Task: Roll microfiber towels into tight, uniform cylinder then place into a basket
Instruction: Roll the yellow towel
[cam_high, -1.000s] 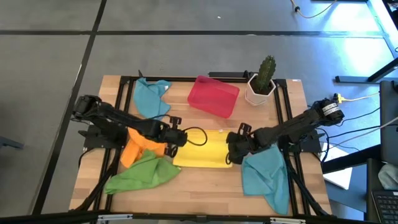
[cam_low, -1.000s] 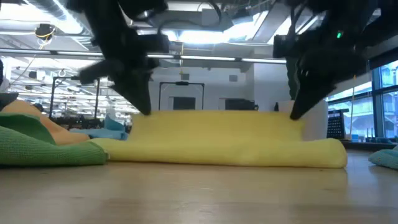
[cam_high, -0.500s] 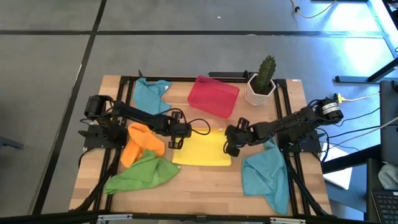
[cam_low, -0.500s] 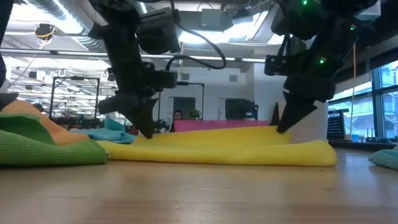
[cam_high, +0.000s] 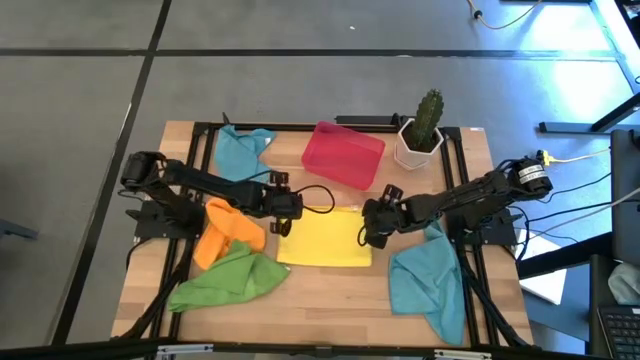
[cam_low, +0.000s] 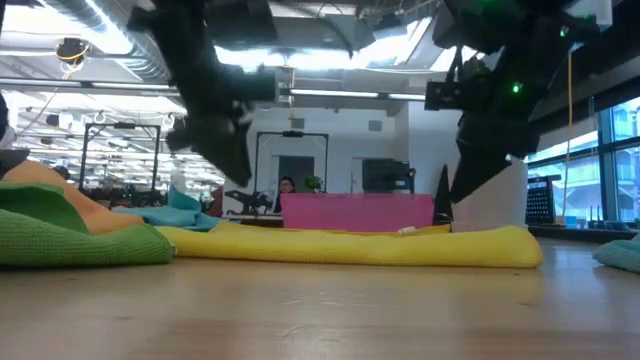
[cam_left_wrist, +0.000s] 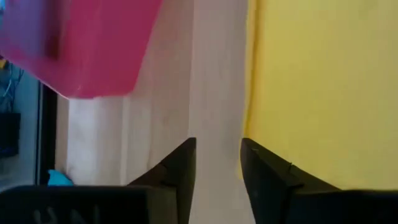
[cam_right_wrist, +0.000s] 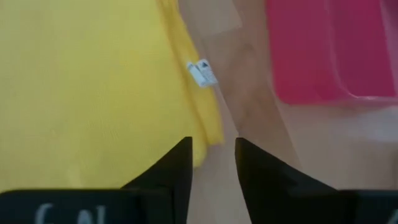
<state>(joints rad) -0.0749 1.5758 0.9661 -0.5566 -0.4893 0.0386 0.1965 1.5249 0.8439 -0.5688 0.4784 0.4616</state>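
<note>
A wooden table (cam_high: 330, 285) holds everything, seen from straight above. Two dark arms reach in from the left and right edges toward the middle. Between them a yellow towel (cam_high: 322, 240) lies spread flat at the table's centre. A teal towel (cam_high: 428, 280) lies crumpled at the near right, just beside the yellow one. A green towel (cam_high: 230, 280) lies bunched at the near left, with an orange towel (cam_high: 228, 230) touching its far side. A second teal towel (cam_high: 243, 155) sits at the far left. The red basket (cam_high: 343, 155) stands at the far middle of the table, beyond the yellow towel, with no towel in it. A white pot with a cactus (cam_high: 421, 135) stands just right of the basket.

The left gripper (cam_high: 279, 222) hovers at the yellow towel's far left corner, its fingers (cam_left_wrist: 180, 171) parted with bare wood showing between them, holding nothing. The right gripper (cam_high: 372, 232) hovers at the towel's far right corner, fingers (cam_right_wrist: 174, 168) likewise apart and holding nothing. A small white label (cam_right_wrist: 200, 73) shows at the towel's edge there.
</note>
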